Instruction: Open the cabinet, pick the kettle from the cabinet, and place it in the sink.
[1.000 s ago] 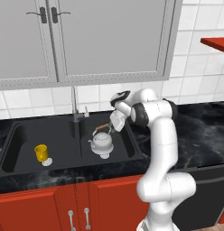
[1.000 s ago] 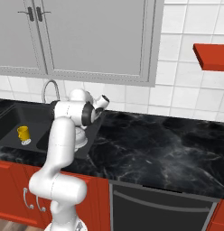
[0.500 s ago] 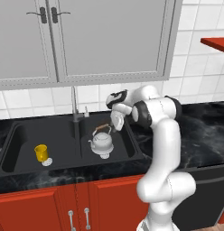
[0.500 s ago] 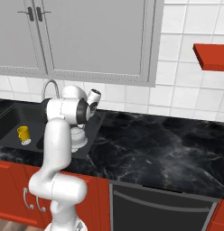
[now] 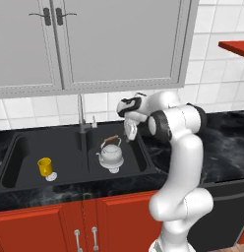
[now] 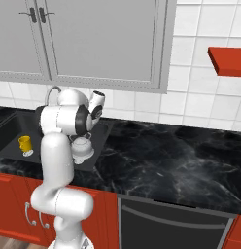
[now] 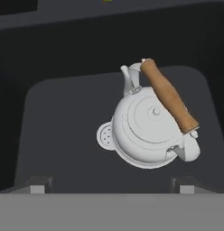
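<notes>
Hand view: your gripper (image 7: 111,184) has lifted, jaws apart and empty; kettle (image 7: 150,131) sits just right of centre, probably settled in the sink (image 5: 65,173).

End effector (image 5: 130,129) risen from kettle (image 5: 110,154), now higher above right sink (image 5: 70,170) basin. Arm elbow swung up, left in the right base view, right in the left one. Kettle unmoved, released.

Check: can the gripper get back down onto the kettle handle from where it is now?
Probably yes. The gripper hangs open above the kettle, which sits upright in the right basin of the sink. In the hand view the brown handle lies bare below the fingertips, nothing between them.
</notes>
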Controlling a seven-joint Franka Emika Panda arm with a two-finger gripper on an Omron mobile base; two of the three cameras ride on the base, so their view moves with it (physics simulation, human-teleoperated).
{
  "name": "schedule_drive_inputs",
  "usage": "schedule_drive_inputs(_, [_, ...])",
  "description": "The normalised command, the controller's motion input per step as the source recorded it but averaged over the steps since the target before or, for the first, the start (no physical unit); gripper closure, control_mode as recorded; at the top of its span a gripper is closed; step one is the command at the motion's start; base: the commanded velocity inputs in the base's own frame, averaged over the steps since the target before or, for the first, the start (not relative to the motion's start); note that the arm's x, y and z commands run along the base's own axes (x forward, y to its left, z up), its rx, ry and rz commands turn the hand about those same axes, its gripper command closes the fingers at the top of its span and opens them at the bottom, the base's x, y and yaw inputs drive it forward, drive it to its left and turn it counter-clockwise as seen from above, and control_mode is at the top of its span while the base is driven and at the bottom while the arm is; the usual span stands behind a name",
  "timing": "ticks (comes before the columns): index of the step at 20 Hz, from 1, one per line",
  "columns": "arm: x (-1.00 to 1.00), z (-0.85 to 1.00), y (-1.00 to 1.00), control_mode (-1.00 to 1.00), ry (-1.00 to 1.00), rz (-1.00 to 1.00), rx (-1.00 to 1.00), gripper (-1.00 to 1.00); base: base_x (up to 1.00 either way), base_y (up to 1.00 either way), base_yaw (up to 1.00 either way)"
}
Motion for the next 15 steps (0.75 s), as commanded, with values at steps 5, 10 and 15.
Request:
schedule_drive_inputs(5, [-0.38, 0.41, -0.09, -1.0, 0.0, -0.05, 0.0, -1.0, 0.0, 0.0, 0.0])
schedule_drive_inputs(10, [-0.37, 0.37, -0.02, -1.0, -0.01, -0.12, -0.06, -1.0, 0.0, 0.0, 0.0])
schedule_drive_inputs(15, [-0.36, 0.32, 0.0, -1.0, 0.01, -0.34, -0.04, -1.0, 0.0, 0.0, 0.0])
